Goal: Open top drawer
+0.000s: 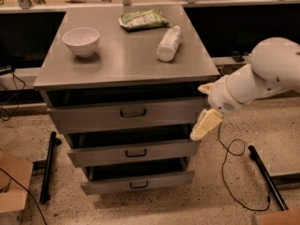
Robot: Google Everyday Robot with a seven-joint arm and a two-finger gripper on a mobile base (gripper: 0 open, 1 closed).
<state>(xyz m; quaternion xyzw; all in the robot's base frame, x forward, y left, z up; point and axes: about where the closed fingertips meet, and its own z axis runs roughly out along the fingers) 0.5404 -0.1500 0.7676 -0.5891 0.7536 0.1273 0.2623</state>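
Note:
The top drawer (93,117) is the widest grey metal front under the cabinet top, with a small dark bracket handle (133,112) at its centre. A dark gap shows above its front, so it stands a little out. My gripper (205,124) hangs off the white arm at the cabinet's right side. It is by the right end of the top drawer's front, pointing down and to the left. It holds nothing that I can see.
On the cabinet top (117,60) stand a white bowl (81,41), a lying plastic bottle (168,43) and a green packet (143,19). The middle drawer (133,153) and bottom drawer (138,182) are below. A cable (229,163) and a dark bar (268,177) lie on the floor at right.

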